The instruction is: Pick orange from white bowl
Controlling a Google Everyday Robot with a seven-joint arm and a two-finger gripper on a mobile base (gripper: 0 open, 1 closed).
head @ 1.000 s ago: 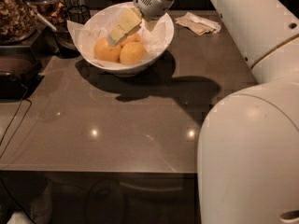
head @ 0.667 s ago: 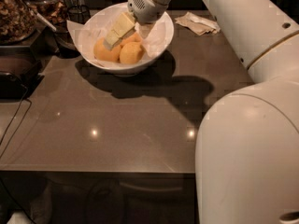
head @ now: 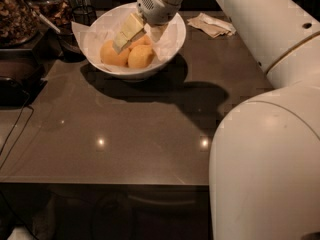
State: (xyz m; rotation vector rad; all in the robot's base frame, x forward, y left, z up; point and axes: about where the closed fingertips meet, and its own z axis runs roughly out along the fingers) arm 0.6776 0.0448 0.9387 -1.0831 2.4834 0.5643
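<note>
White and glossy, the white bowl (head: 159, 64) stands in the upper middle of the frame on a dark brown table (head: 125, 134), lined with crumpled white paper (head: 86, 35). 3 yellow-orange fruits lie in it, touching one another: the left fruit (head: 113, 55), the front fruit (head: 141, 57), and behind them the orange (head: 143, 40), only partly seen. The gripper (head: 143, 34) reaches down into the bowl from the top of the frame. Its 2 fingers are spread apart, with 1 cream pad (head: 127, 32) over the left fruit and the other on the right, and the orange shows in the gap between them. They have not closed on it, and whether they touch it I cannot tell. The robot's white arm (head: 265, 159) fills the right side. A crumpled napkin (head: 215, 25) lies at the upper right, and a glass jar (head: 17, 11) of brown pieces stands at the upper left.
</note>
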